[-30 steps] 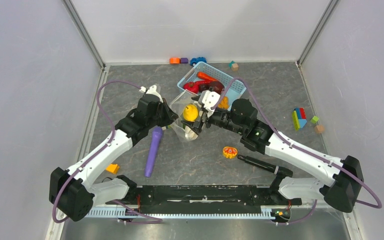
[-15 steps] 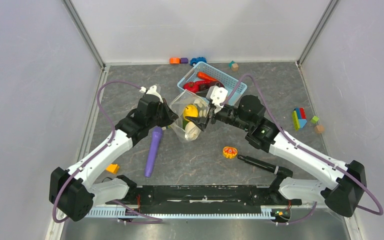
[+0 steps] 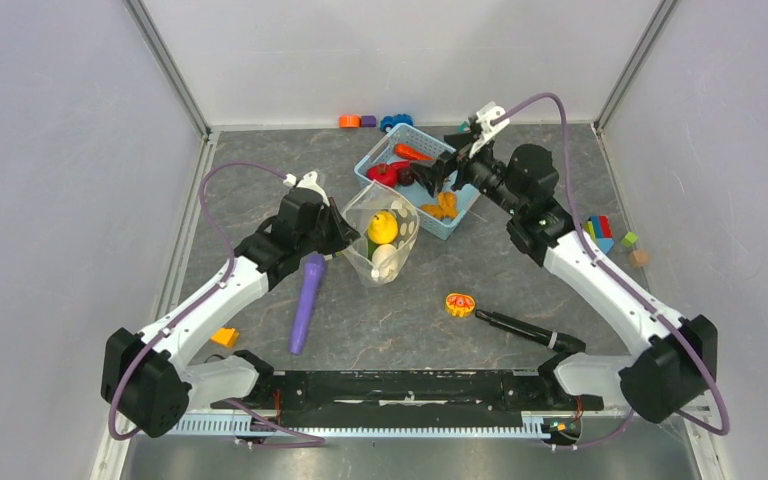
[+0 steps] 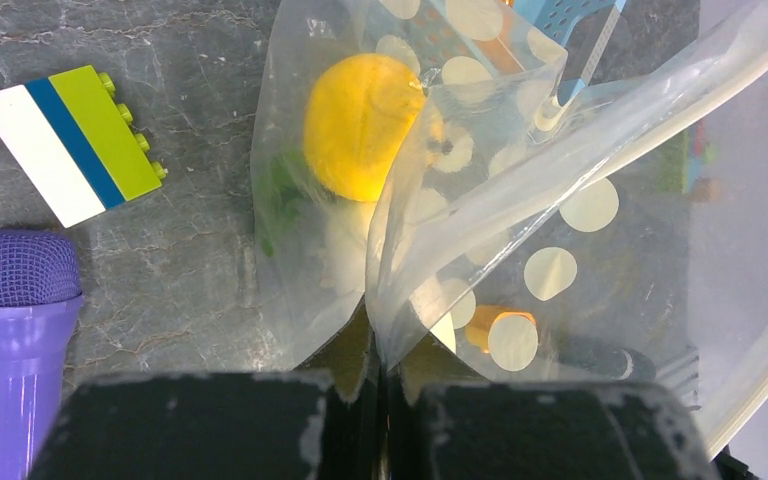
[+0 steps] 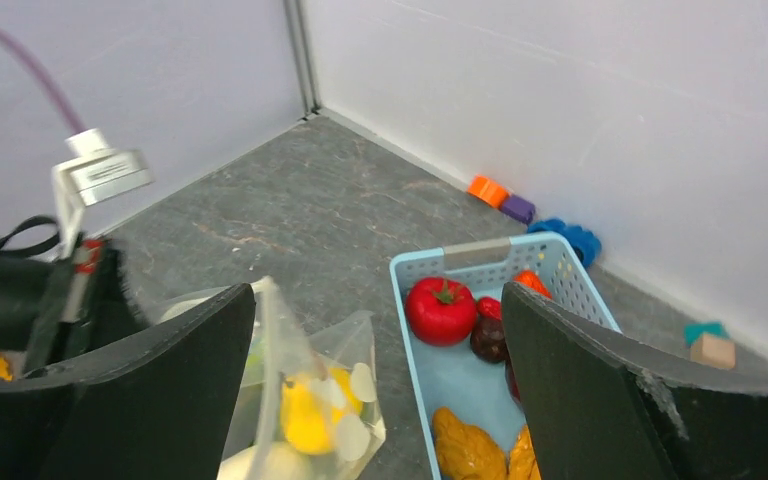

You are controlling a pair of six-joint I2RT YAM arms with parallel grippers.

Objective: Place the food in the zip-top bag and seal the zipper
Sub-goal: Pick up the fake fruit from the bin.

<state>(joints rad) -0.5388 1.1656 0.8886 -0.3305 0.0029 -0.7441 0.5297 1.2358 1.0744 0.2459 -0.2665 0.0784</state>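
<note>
Egg (image 4: 345, 250) hazy behind zip-top bag (image 4: 570, 270) plastic.

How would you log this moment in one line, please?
left gripper: shut on zip-top bag | right gripper: open over basket | in bag: yellow pepper, white egg | bag unsealed

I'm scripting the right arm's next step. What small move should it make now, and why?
Probably lower the open right gripper onto the red tomato in the blue basket and close on it. The yellow pepper and white egg already lie in the zip-top bag, which the left gripper pinches by its edge, while the tomato sits exposed in the right wrist view.
</note>
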